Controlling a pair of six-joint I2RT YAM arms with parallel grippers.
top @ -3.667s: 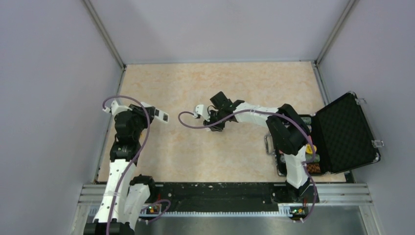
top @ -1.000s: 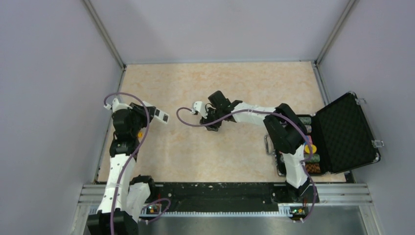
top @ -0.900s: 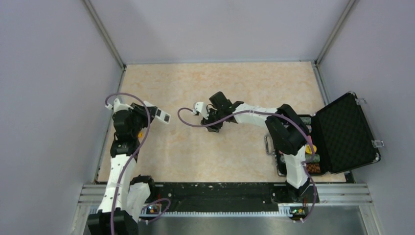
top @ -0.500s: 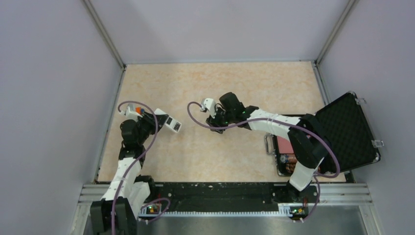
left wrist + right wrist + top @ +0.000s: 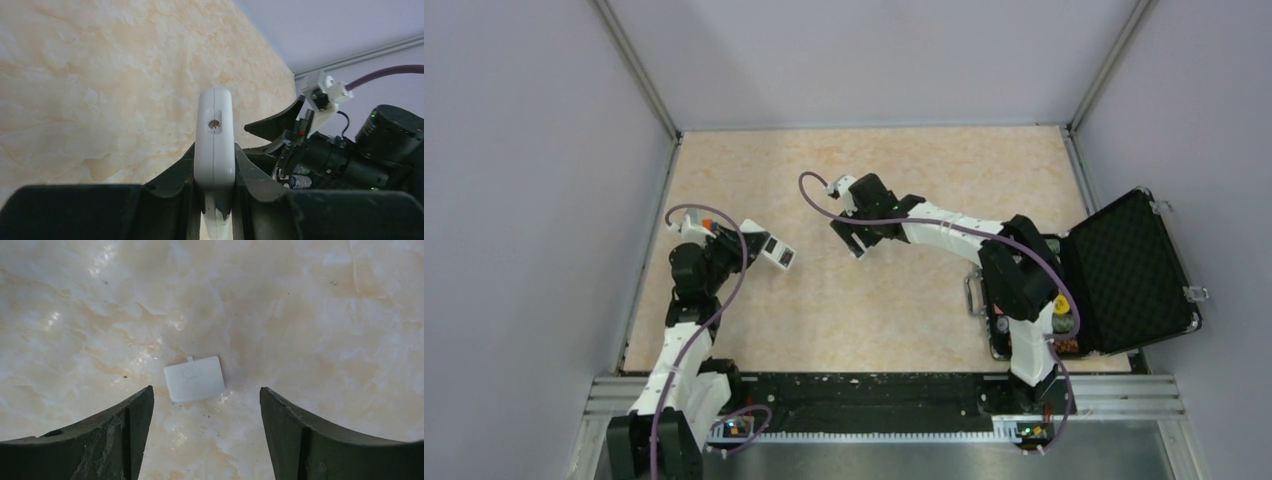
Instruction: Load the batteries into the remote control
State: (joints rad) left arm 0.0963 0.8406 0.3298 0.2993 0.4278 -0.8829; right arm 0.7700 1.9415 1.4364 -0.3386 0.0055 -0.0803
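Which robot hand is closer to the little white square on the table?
Right. The right gripper hangs open just above the white square, with one finger on each side of it. The left gripper is away to the left, shut on the remote.

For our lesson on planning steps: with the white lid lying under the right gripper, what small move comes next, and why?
Probably close the right gripper on the lid. Its jaws stand open above the white lid, which lies flat on the table, while the left gripper holds the remote control.
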